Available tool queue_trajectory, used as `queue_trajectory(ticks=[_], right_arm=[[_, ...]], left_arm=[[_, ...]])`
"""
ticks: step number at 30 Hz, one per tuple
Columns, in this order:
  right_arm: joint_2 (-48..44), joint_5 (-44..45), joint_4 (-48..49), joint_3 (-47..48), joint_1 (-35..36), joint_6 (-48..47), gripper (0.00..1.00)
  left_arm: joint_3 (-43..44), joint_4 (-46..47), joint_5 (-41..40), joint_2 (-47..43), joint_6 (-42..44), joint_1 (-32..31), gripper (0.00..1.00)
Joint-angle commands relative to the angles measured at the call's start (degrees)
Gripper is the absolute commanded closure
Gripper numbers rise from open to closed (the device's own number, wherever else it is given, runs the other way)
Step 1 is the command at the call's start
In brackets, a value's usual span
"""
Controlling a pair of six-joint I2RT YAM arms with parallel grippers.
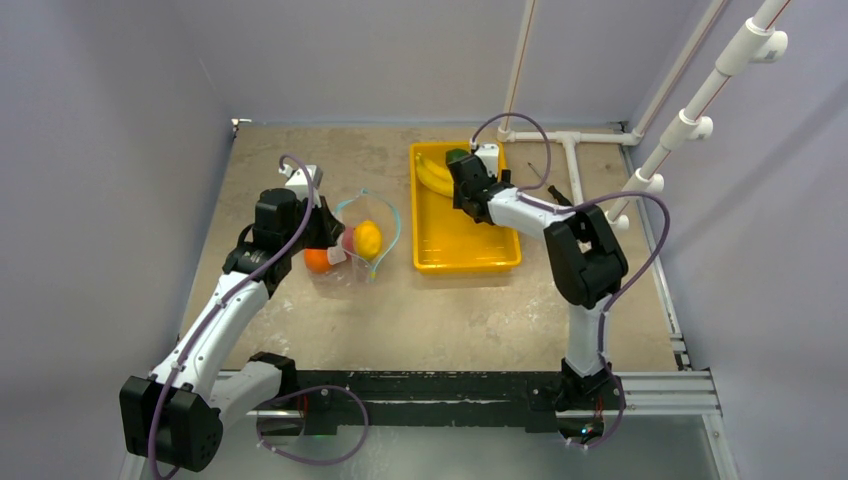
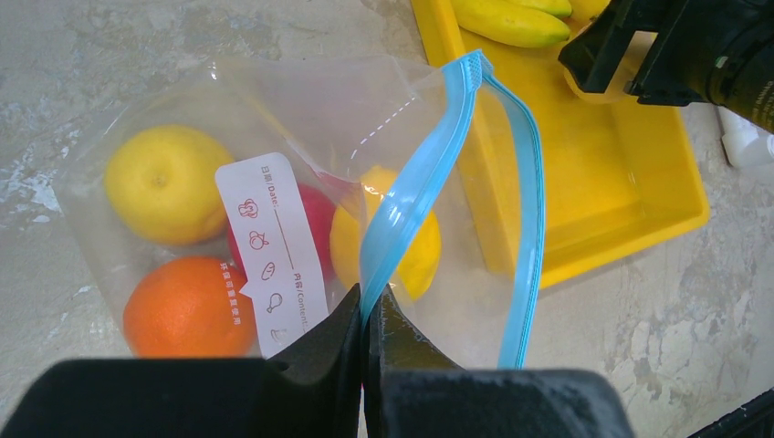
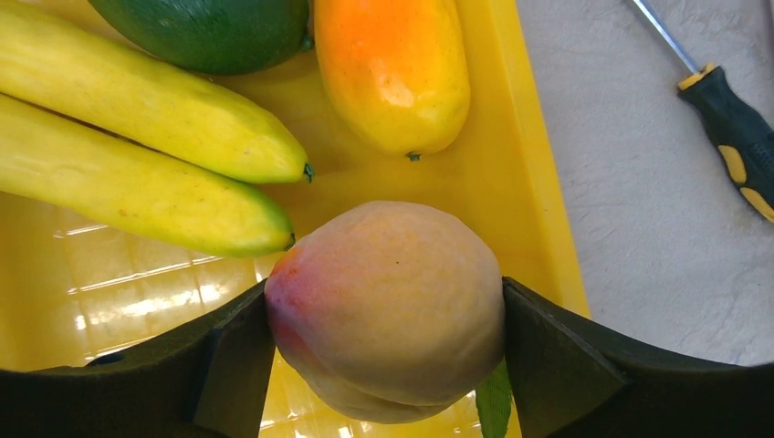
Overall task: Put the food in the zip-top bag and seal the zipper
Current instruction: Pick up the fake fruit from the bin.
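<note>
The clear zip-top bag (image 2: 301, 119) lies left of the yellow tray with its mouth held open. My left gripper (image 2: 370, 306) is shut on the teal-blue zipper (image 2: 420, 173). Inside the bag are two lemons (image 2: 164, 182), an orange (image 2: 187, 306) and a red apple (image 2: 319, 214). Over the tray's far end, my right gripper (image 3: 388, 338) has both fingers pressed against a peach (image 3: 388, 306). Beyond it in the tray lie two bananas (image 3: 137, 155), a green avocado (image 3: 205, 32) and an orange mango (image 3: 392, 68).
The yellow tray (image 1: 470, 255) sits at the table's middle right, its near half bare. A black-and-yellow screwdriver (image 3: 735, 137) lies on the table right of the tray. White pipes (image 1: 570, 150) run along the back right.
</note>
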Motion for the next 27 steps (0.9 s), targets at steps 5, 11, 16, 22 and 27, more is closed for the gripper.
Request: queue_trajectory(ticks=[5, 11, 16, 22, 27], right_arm=[[-9.78, -3.12, 1.55, 0.07, -0.08, 1.48, 0.47], [-16.15, -13.28, 2.72, 1.36, 0.08, -0.22, 0.48], [-20.26, -24.12, 4.63, 2.38, 0.7, -3.36, 0.5], [-23.0, -33.48, 5.67, 3.06, 2.76, -5.41, 0.5], [-24.12, -38.27, 7.71, 2.0, 6.78, -6.69, 0.51]], left_arm=[[0.48, 1.28, 0.5, -0.34, 0.89, -0.26, 1.0], [0.54, 1.28, 0.59, -0.23, 0.89, -0.26, 1.0], [0.53, 1.26, 0.5, -0.23, 0.89, -0.26, 1.0], [0.53, 1.28, 0.5, -0.1, 0.84, -0.26, 1.0], [0.39, 1.28, 0.84, -0.12, 0.81, -0.26, 1.0]])
